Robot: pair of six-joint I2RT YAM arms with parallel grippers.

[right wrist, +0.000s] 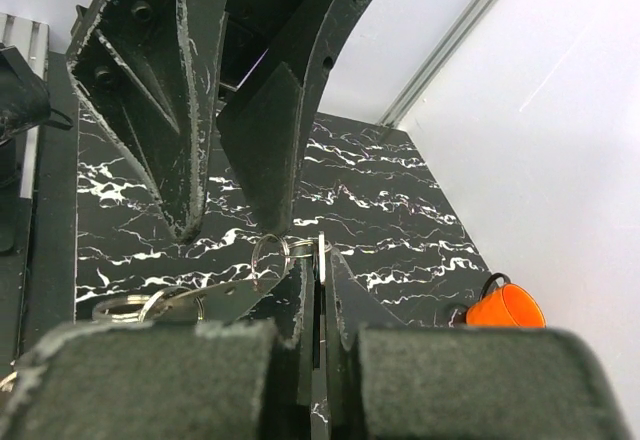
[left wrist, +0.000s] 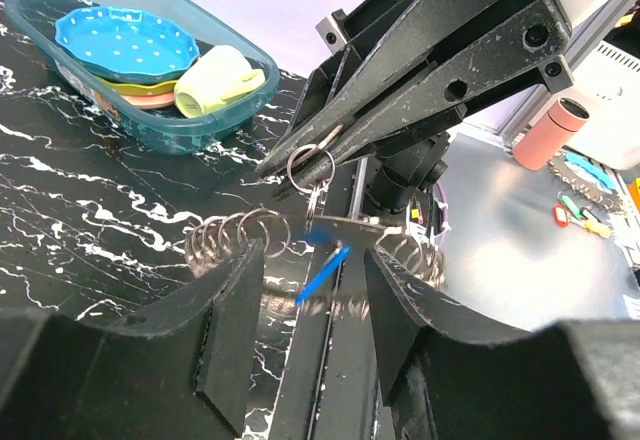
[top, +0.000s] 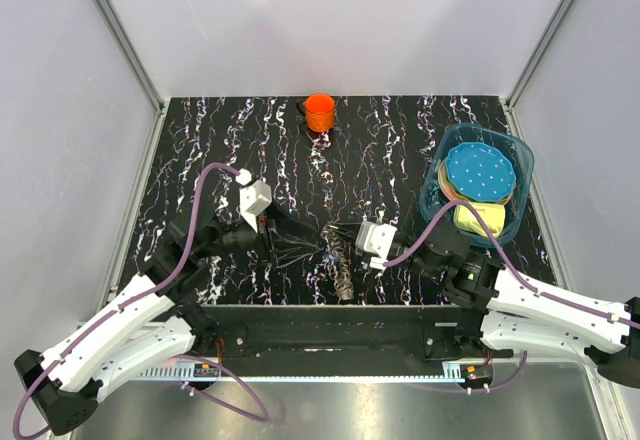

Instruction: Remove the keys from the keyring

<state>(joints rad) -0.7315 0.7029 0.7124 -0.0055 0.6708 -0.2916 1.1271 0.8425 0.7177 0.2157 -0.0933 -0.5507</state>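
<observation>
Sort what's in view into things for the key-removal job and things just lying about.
For the job: keys, keyring, left gripper, right gripper pinching the keyring.
Lying about: orange cup, teal tub, blue dotted plate and yellow cup inside it.

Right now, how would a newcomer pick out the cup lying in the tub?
On the black marbled table, find the see-through teal tub at its right edge. The cup lies on its side beside the stacked plates; it is pale yellow, unlike the orange cup.
</observation>
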